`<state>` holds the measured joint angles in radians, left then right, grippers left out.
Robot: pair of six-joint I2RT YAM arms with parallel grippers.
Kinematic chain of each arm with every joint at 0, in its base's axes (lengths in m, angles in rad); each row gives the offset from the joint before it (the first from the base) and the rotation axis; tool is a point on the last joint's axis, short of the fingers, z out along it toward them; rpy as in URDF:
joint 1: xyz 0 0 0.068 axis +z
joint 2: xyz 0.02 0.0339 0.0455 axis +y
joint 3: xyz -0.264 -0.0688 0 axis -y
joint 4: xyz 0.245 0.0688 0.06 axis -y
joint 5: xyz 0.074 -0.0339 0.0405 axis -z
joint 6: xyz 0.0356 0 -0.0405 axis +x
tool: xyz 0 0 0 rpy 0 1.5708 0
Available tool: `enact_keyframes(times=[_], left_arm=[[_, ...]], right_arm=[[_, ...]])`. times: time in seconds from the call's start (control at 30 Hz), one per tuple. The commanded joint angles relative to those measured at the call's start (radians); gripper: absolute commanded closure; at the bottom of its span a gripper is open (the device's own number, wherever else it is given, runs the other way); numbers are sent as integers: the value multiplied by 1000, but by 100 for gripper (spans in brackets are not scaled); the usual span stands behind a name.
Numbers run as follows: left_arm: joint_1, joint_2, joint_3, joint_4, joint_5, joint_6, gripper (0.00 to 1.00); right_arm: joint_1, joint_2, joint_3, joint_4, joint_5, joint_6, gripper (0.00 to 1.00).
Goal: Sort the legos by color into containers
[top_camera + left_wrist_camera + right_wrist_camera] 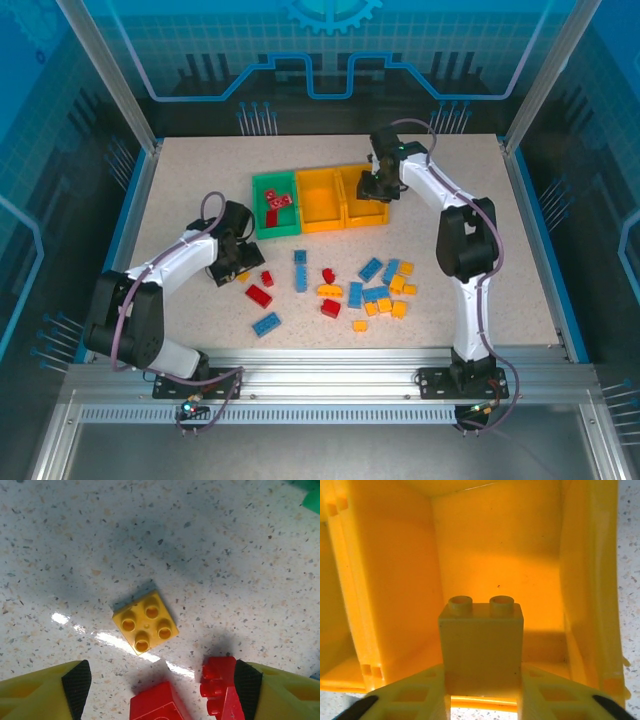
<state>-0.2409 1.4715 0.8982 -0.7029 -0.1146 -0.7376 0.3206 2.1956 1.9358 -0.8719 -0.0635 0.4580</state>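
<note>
In the left wrist view my left gripper (162, 685) stands open just above the table. A red lego (220, 687) lies on its side against the right pad (248, 685), and another red lego (157, 705) sits between the fingers. A yellow square lego (145, 621) lies just ahead. My right gripper (481, 680) is shut on a yellow lego (481, 640), studs forward, over the rightmost yellow-orange container (495, 540). From above, the left gripper (235, 262) is left of the pile and the right gripper (377, 188) is above the right container (352, 212).
The green container (262, 220) holds red legos (278, 203); the middle yellow-orange container (320, 200) joins it. Loose blue (300, 270), yellow (385, 305) and red (330, 308) legos lie scattered across the table's near middle. A metal frame rims the table.
</note>
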Motion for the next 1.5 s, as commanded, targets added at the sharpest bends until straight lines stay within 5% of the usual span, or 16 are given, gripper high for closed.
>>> enact_keyframes(times=[0.0, 0.4, 1.07, 1.27, 1.47], left_arm=[[12, 8, -26, -13, 38, -35, 21], [45, 115, -44, 67, 67, -57, 27], [54, 210, -9, 138, 70, -17, 64], [37, 163, 64, 105, 75, 17, 67], [-78, 147, 303, 38, 28, 111, 66]], right_arm=[[21, 21, 45, -58, 19, -1, 52], [29, -125, -50, -3, 17, 20, 29], [-62, -435, -416, 53, 85, -9, 27], [-93, -485, -538, 93, 65, 9, 26], [-126, -525, -627, 127, 47, 29, 26]])
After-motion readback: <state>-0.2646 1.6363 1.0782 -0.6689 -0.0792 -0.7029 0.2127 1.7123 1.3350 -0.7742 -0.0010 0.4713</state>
